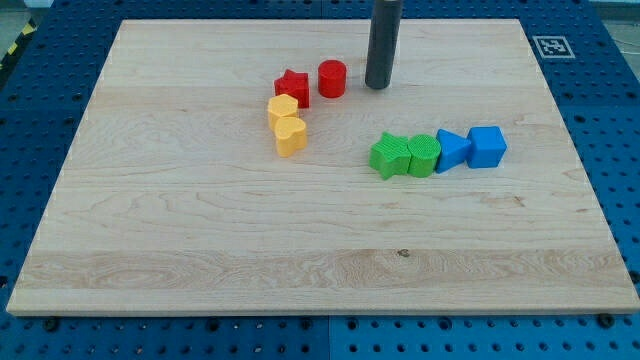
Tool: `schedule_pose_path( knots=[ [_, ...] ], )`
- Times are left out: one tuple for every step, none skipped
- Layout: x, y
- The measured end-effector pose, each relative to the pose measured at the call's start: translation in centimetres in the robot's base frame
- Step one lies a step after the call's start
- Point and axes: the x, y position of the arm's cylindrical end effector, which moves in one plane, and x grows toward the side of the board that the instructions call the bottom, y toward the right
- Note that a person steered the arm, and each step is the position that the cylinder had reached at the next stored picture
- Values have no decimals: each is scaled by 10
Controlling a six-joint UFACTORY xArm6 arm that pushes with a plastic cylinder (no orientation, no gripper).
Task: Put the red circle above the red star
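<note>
The red circle (332, 78) stands on the wooden board just to the right of the red star (292, 88), with a small gap between them. My tip (377, 86) is the lower end of the dark rod coming down from the view's top. It rests on the board a short way to the right of the red circle, not touching it.
Two yellow blocks, a hexagon (283, 109) and a heart (290, 136), sit just below the red star. To the right lies a row: green star (388, 156), green circle (422, 155), blue triangle (452, 150), blue cube (487, 146). The board's top edge (250, 21) is near.
</note>
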Motion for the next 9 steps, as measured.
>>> schedule_pose_path(
  knots=[
    [9, -8],
    [8, -36],
    [-11, -36],
    [-13, -36],
    [-17, -33],
    [-19, -41],
    [-20, -54],
    [-26, -56],
    [-33, -68]
  ],
)
